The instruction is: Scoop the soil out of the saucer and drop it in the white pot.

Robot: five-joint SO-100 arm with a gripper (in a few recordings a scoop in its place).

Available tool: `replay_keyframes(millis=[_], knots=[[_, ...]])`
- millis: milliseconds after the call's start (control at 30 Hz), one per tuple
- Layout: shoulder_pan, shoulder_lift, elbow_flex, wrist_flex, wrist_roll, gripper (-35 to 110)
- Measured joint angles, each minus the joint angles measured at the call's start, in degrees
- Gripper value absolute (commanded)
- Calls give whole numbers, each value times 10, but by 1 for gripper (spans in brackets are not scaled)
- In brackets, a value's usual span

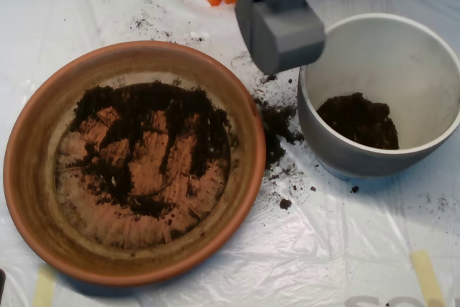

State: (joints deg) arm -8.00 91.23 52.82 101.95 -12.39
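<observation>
The worktop [215,278], under clear plastic sheet, carries the saucer [29,177] on the left, thin soil [144,116] spread over its far half. The white pot [402,48] sits right, a dark heap inside. The hand [280,34] hangs between them by the pot's left rim, looking clenched; the saucer's soil lies left and nearer. Spilt crumbs [277,131] dot the gap. No readable writing.

No readable text, label, brand or number anywhere. Only cut-off grey letter shapes on the plastic sheet [374,278], far below the white pot [381,163], too partial to read.
</observation>
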Motion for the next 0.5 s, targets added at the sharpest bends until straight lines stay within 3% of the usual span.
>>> replay_keyframes(millis=[333, 500], knots=[[-120, -34, -31, 7, -18, 0], [-168, -34, -31, 7, -22, 9]])
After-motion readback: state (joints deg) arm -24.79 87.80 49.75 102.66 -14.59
